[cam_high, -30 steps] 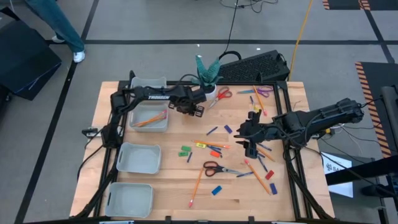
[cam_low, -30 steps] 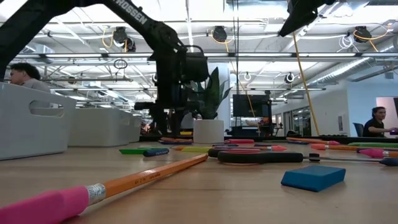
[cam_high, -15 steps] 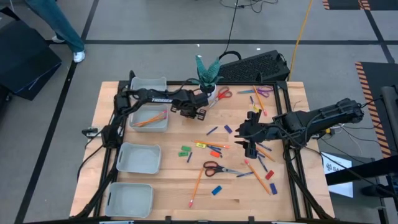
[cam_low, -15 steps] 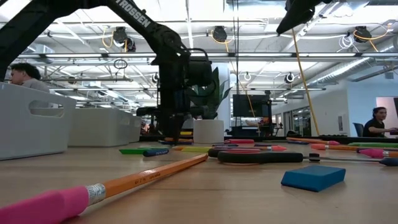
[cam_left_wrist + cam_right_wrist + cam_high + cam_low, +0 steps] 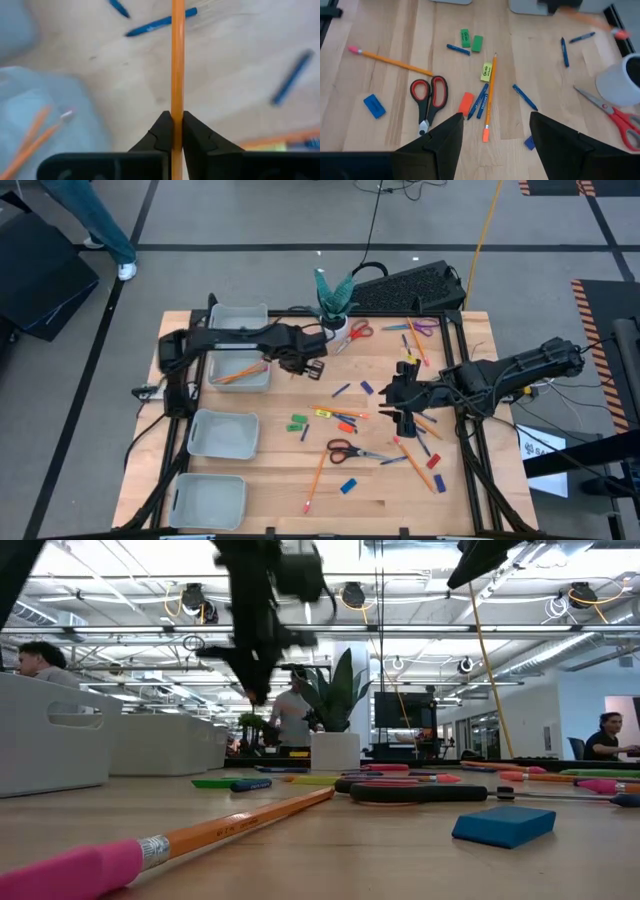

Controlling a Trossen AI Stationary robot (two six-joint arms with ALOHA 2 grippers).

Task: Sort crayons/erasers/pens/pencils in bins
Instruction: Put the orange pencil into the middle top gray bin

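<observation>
My left hand (image 5: 172, 131) is clenched on an orange pencil (image 5: 177, 65), the stick running straight up between my two dark fingers (image 5: 161, 134). Seen from above, that hand (image 5: 303, 360) hangs over the wooden counter (image 5: 270, 480) just beside the bin (image 5: 239, 376) second from the far edge, near the white plant pot (image 5: 338, 327). That bin already has a couple of orange pencils (image 5: 240, 371) lying in it. Another bin (image 5: 238, 315) sits behind it at the far edge, and two more (image 5: 223, 434) (image 5: 209, 500) line the same side toward the near edge; these show nothing inside.

My right hand (image 5: 404, 406) hovers over the loose pile on the other half of the counter, released, its fingers (image 5: 437, 142) spread wide with nothing between them. Below it in its wrist view lie two green erasers (image 5: 471, 41) side by side, a yellow eraser (image 5: 487, 71), a blue eraser (image 5: 374, 105), several dark blue pens (image 5: 480, 101), a pencil (image 5: 490, 94) running beside those pens, and another pencil (image 5: 390, 60) with a pink end well apart from it. Red-handled scissors (image 5: 428, 97) lie between that pencil and the pens, and a second pair of scissors (image 5: 612, 112) lies next to the white pot.

At counter height a pencil with a pink rubber (image 5: 190, 835) lies nearest the camera, a blue eraser (image 5: 503, 824) beside it.
</observation>
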